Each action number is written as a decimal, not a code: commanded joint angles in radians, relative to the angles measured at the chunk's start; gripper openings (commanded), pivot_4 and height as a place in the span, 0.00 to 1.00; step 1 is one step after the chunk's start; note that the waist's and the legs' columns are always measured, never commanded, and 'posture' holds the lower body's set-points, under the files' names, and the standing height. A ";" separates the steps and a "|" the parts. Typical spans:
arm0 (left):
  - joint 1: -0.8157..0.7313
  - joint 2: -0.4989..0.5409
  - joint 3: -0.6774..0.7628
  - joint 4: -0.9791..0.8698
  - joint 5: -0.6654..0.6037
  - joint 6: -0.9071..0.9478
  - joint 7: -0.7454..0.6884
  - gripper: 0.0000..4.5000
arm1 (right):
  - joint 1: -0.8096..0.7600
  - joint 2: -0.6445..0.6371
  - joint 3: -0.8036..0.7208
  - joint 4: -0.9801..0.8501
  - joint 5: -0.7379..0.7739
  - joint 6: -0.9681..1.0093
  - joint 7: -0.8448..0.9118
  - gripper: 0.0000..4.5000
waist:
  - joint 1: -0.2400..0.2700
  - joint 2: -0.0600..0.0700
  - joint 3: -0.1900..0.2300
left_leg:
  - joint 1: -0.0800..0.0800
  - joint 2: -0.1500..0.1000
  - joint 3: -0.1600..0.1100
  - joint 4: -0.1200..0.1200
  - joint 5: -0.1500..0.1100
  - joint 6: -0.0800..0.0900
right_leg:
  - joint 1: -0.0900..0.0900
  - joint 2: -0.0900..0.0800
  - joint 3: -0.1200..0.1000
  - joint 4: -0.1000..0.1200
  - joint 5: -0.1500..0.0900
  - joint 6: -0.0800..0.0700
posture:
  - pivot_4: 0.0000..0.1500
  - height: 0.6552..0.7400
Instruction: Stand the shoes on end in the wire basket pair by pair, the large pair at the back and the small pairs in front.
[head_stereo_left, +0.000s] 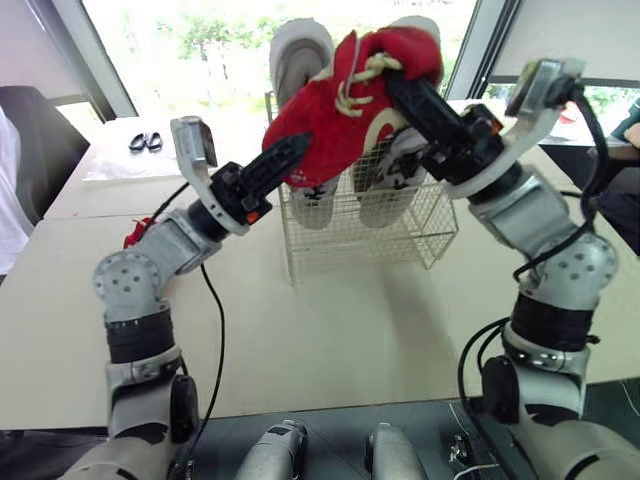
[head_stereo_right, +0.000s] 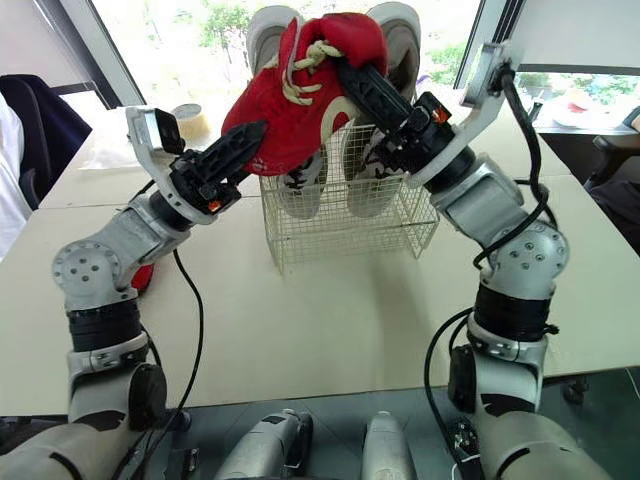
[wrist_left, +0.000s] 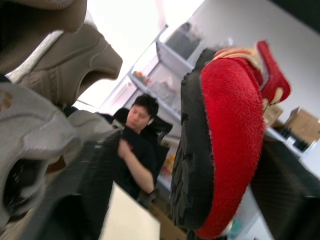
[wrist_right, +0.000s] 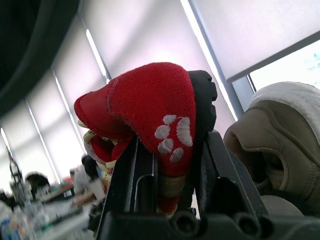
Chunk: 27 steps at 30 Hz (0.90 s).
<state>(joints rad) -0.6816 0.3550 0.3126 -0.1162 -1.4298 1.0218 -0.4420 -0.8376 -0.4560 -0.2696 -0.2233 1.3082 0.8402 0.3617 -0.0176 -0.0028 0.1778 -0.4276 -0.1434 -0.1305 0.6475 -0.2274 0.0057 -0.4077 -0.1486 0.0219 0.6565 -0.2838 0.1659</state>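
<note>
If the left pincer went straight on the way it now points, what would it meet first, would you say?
The red shoe, which the right pincer grips and holds up. The left pincer, open, is right at the shoe's side; whether it touches, I cannot tell.

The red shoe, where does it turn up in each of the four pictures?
Left eye view: red shoe top centre, above the basket.
Right eye view: the shoe top centre, likewise.
Left wrist view: the shoe close up, black sole showing.
Right wrist view: the shoe clamped in the right gripper, paw print showing.
Shared landmark: the pale big shoe beside it.
</note>
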 joint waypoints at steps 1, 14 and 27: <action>0.012 0.129 -0.014 -0.061 0.017 0.049 -0.127 0.99 | -0.072 -0.191 0.027 0.030 -0.095 0.040 0.191 0.11 | 0.002 0.000 0.000 | 0.000 0.000 0.000 0.000 0.000 0.000 | 0.000 0.000 0.000 0.000 0.000 0.000 | 1.00 1.00; 0.023 0.353 -0.049 -0.010 0.195 0.019 -0.390 0.99 | -0.291 -0.526 0.398 0.489 -0.797 -0.481 1.032 0.11 | -0.001 0.000 0.001 | 0.000 0.001 0.002 -0.001 -0.002 0.002 | 0.000 0.000 -0.001 -0.003 0.000 0.000 | 1.00 1.00; 0.062 0.344 -0.017 -0.058 0.201 0.010 -0.353 0.99 | -0.244 -0.375 0.382 0.820 -0.987 -0.752 1.117 0.11 | 0.000 0.000 0.001 | 0.001 0.001 0.001 0.000 -0.001 0.000 | 0.000 0.000 0.000 -0.003 0.000 0.000 | 1.00 1.00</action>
<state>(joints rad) -0.6144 0.6889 0.2608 -0.1390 -1.2118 1.0429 -0.7989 -1.0900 -0.8337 0.1160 0.5673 0.3583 0.1055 1.4713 -0.0174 -0.0026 0.1787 -0.4266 -0.1426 -0.1293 0.6472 -0.2281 0.0058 -0.4067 -0.1489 0.0214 0.6534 -0.2838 0.1659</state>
